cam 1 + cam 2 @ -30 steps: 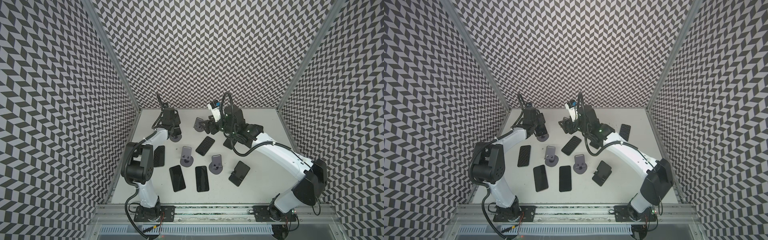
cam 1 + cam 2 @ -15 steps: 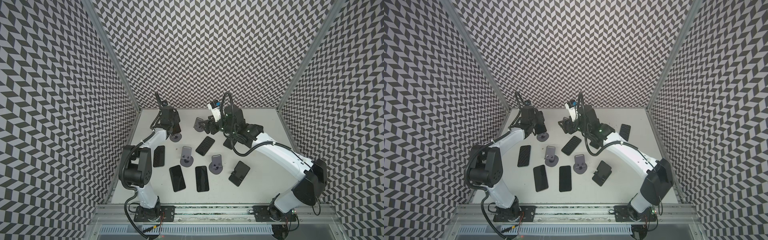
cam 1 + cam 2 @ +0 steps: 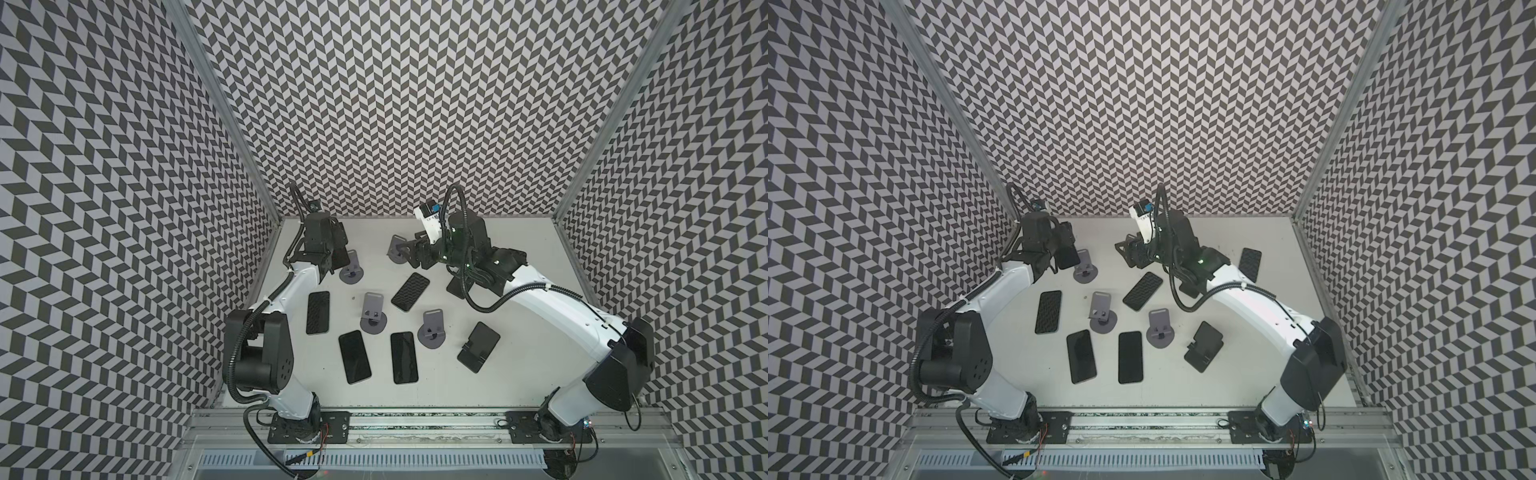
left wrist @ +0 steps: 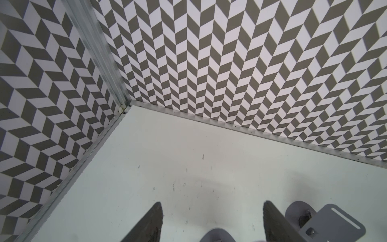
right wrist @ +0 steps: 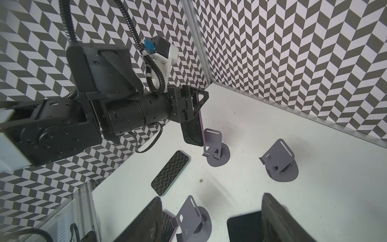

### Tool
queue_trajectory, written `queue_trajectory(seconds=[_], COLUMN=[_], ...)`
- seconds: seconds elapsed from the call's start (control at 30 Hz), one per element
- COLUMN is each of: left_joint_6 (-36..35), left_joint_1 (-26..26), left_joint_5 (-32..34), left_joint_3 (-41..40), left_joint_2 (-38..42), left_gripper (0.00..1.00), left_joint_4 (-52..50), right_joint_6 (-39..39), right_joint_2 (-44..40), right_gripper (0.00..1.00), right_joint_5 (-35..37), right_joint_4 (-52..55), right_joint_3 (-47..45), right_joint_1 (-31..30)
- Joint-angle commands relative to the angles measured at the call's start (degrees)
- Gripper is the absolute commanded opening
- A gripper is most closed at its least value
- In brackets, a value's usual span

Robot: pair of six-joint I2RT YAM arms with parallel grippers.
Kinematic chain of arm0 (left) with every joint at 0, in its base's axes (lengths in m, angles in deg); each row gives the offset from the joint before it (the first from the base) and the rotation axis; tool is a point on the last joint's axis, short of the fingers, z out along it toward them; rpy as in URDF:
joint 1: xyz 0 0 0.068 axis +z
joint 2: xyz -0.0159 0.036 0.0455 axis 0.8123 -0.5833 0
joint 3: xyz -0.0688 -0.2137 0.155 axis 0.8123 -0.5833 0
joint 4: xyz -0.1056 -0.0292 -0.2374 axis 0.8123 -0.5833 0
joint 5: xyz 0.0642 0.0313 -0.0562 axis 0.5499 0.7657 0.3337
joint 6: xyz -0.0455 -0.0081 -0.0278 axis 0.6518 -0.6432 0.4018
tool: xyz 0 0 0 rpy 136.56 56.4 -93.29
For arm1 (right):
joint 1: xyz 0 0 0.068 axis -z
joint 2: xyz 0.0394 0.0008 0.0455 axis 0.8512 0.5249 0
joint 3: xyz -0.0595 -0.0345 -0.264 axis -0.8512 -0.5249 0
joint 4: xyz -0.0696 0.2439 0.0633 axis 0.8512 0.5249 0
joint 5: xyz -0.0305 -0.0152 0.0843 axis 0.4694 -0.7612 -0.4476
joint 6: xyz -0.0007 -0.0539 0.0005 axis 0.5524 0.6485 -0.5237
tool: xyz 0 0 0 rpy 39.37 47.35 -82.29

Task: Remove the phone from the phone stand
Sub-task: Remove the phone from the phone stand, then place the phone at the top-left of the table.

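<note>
Clamping phone (image 5: pixel 191 132) (left claw (image 5: pixel 198 100), closed)

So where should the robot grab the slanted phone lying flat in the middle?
Probably across its two long edges, coming straight down from above. The phone lies flat and thin on the table, so nothing sticks up to pinch, and it is narrower across than along. The grip would need turning to match its slant.

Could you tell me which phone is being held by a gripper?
The purple-edged phone in the left gripper, beside a grey stand; no other phone is gripped.
</note>
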Motion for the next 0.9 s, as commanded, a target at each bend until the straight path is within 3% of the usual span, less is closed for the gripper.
queue_trajectory(seconds=[0.0,0.87], left_joint_6=[-0.4,-0.4], left_joint_1=[0.5,6.6], left_joint_5=[-0.5,-2.5], left_joint_3=[0.5,-5.1], left_joint_2=[3.8,10.9], left_gripper=[0.46,0.44], left_joint_4=[0.8,-0.7], right_joint_6=[0.0,-0.7], right_joint_2=[-0.6,-0.7], right_gripper=[0.72,0.72], right_joint_5=[-0.6,-2.7], right_joint_4=[-2.7,-3.6], right_joint_3=[1.1,0.5], right_joint_1=[0.1,0.1])
